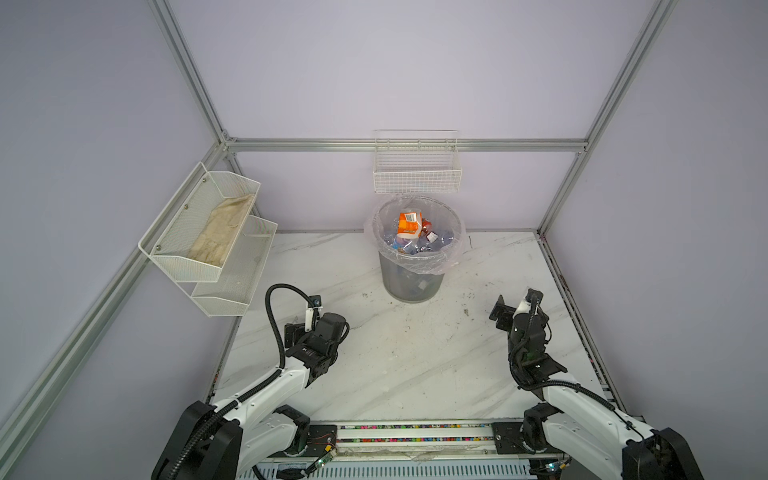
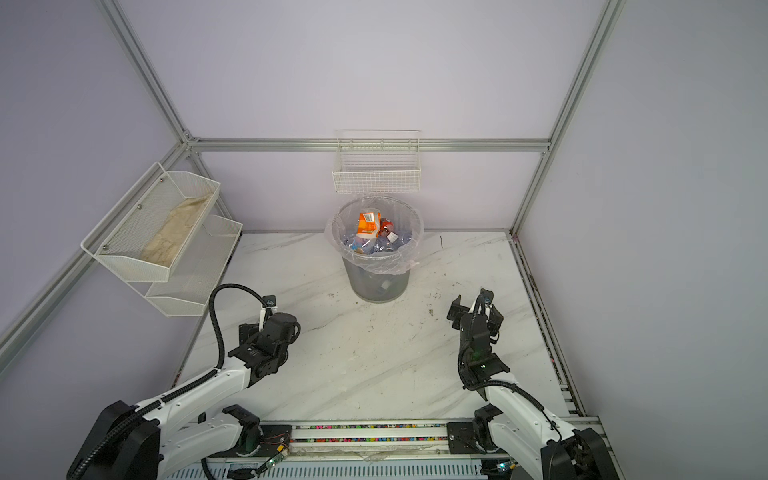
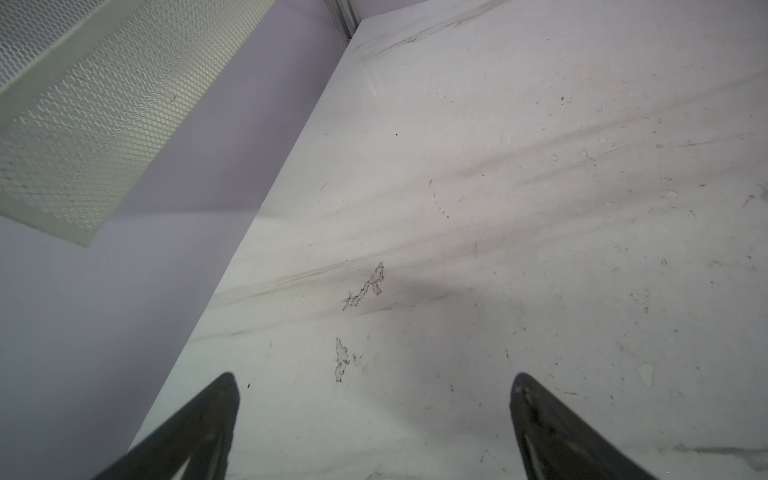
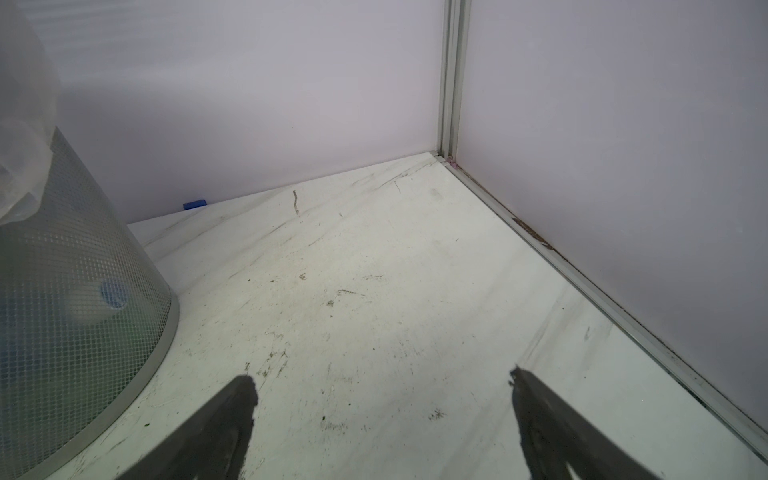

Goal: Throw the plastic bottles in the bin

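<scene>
Inside the bin (image 1: 411, 286), which stands by the back wall, the bottles (image 1: 409, 232) are seen piled close to the rim, an orange-labelled one uppermost. No bottle is seen on the table (image 1: 415, 365) in both top views, so the task is judged done or nearly so. The left gripper (image 3: 374, 382) and right gripper (image 4: 384, 378) are held spread and empty over the table. A small blue object (image 4: 194, 204) by the wall cannot be identified.
</scene>
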Robot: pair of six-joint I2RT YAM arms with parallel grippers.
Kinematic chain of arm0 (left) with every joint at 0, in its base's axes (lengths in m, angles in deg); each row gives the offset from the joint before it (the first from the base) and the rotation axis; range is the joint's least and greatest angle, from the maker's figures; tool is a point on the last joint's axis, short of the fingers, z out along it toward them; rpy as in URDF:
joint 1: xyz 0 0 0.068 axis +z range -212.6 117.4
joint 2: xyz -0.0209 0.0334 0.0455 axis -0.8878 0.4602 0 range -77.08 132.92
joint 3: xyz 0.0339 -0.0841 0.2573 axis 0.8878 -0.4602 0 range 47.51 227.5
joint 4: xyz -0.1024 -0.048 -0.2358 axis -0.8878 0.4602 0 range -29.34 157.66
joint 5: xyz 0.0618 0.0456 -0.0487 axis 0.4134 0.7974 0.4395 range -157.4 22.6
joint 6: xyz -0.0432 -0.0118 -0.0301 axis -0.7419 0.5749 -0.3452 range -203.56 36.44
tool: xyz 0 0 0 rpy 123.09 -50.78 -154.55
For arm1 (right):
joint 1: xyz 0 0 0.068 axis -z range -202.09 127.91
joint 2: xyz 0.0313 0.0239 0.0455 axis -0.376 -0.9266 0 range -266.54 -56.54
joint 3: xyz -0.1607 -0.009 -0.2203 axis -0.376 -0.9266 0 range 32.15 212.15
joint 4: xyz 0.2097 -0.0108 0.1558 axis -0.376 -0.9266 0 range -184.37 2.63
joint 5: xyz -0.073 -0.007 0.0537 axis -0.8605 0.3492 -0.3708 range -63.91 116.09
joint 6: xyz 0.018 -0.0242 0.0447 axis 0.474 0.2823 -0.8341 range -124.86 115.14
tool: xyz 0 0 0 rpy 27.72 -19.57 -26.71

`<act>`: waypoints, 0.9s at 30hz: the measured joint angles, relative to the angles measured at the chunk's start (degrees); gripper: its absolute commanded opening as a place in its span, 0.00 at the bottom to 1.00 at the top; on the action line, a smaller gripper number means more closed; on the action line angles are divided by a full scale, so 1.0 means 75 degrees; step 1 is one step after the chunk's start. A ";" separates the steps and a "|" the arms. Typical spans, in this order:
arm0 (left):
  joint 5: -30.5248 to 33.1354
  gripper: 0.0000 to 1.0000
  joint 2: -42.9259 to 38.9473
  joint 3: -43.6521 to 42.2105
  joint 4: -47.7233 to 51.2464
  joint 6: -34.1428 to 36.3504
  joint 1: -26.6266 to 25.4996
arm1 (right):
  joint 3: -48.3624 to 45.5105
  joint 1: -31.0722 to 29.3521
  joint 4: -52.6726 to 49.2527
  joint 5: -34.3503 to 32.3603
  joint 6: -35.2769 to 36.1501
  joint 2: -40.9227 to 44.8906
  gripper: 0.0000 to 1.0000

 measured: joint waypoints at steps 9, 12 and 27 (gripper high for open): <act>0.0242 1.00 -0.1209 -0.0600 -0.0233 -0.0047 0.0000 | -0.0187 0.0000 0.0519 -0.0230 0.0050 0.0128 0.97; 0.0294 1.00 -0.1314 -0.0688 -0.0364 -0.0044 0.0000 | -0.0289 0.0000 0.0697 -0.0303 0.0058 0.0254 0.97; 0.0627 1.00 -0.1617 -0.0950 -0.0831 0.0023 0.0000 | -0.0778 0.0000 0.1524 -0.0679 0.0111 0.0653 0.98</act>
